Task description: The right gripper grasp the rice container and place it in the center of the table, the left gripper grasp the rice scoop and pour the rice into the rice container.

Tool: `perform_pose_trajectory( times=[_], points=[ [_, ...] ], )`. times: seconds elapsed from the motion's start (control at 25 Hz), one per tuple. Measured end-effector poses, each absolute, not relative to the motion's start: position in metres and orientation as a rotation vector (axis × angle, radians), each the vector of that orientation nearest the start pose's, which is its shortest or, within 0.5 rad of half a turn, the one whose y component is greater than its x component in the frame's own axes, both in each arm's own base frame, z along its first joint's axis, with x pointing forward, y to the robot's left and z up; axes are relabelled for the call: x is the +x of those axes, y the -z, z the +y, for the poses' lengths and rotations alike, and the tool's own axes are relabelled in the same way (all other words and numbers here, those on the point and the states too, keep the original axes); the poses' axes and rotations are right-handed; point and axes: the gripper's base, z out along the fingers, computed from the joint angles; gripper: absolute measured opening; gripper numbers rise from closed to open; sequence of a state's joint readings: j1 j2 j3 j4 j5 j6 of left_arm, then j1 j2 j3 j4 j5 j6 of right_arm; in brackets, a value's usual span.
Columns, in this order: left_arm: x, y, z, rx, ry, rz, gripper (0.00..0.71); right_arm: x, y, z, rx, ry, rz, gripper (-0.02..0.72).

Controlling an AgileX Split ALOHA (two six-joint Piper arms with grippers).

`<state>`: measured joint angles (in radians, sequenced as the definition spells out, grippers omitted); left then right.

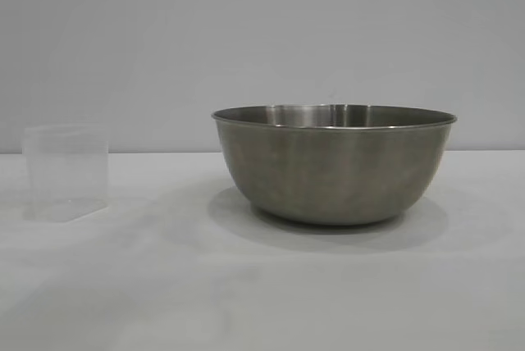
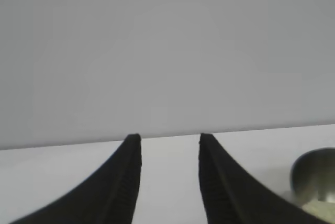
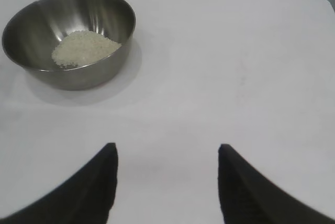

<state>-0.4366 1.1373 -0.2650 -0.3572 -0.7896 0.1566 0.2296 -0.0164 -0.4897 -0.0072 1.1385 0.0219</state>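
Observation:
The rice container (image 1: 335,162), a big steel bowl, stands on the white table (image 1: 246,285) right of centre in the exterior view. In the right wrist view the rice container (image 3: 36,30) holds a small heap of rice (image 3: 84,48). The clear rice scoop (image 1: 66,172) stands upright on the table at the left, free of any gripper. My left gripper (image 2: 170,139) is open with bare cloth between its fingers; the rice container's edge (image 2: 314,174) shows off to one side. My right gripper (image 3: 166,149) is open and empty, well back from the bowl. Neither arm shows in the exterior view.
A plain grey wall (image 1: 262,31) rises behind the table. Bare white cloth lies in front of the bowl and between the bowl and the scoop. The table's far edge and a rounded corner (image 3: 324,1) show in the right wrist view.

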Motion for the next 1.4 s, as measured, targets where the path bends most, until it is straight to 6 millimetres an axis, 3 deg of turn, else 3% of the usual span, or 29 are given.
perform_pose_trajectory(
  times=[0.2, 0.24, 0.4, 0.44, 0.72, 1.0, 1.12, 1.4],
  points=[
    [0.168, -0.233, -0.065, 0.188, 0.287, 1.742, 0.226, -0.009, -0.268, -0.003, -0.219, -0.141, 2.108, 0.396],
    [0.164, -0.232, -0.066, 0.217, 0.301, 1.777, 0.226, -0.009, -0.268, -0.003, -0.219, -0.141, 2.108, 0.353],
    [0.149, -0.225, -0.067, 0.333, 0.311, 1.914, 0.226, -0.009, -0.268, -0.003, -0.219, -0.141, 2.108, 0.349],
    [0.147, -0.223, -0.066, 0.349, 0.309, 1.945, 0.226, -0.009, -0.268, -0.003, -0.219, -0.141, 2.108, 0.304],
    [0.137, -0.221, -0.067, 0.410, 0.316, 2.174, 0.226, -0.009, -0.268, -0.003, -0.219, -0.141, 2.108, 0.253],
    [0.139, -0.253, -0.062, 0.607, 0.134, 2.300, 0.226, -0.009, -0.268, -0.003, -0.219, -0.141, 2.108, 0.253],
    [0.135, -0.265, -0.051, 0.581, 0.026, 2.285, 0.226, -0.009, -0.268, -0.003, -0.219, -0.141, 2.108, 0.253],
    [0.080, -0.307, -0.011, 0.399, -0.070, 1.991, 0.226, -0.009, -0.268, -0.003, -0.219, -0.141, 2.108, 0.253]
  ],
)
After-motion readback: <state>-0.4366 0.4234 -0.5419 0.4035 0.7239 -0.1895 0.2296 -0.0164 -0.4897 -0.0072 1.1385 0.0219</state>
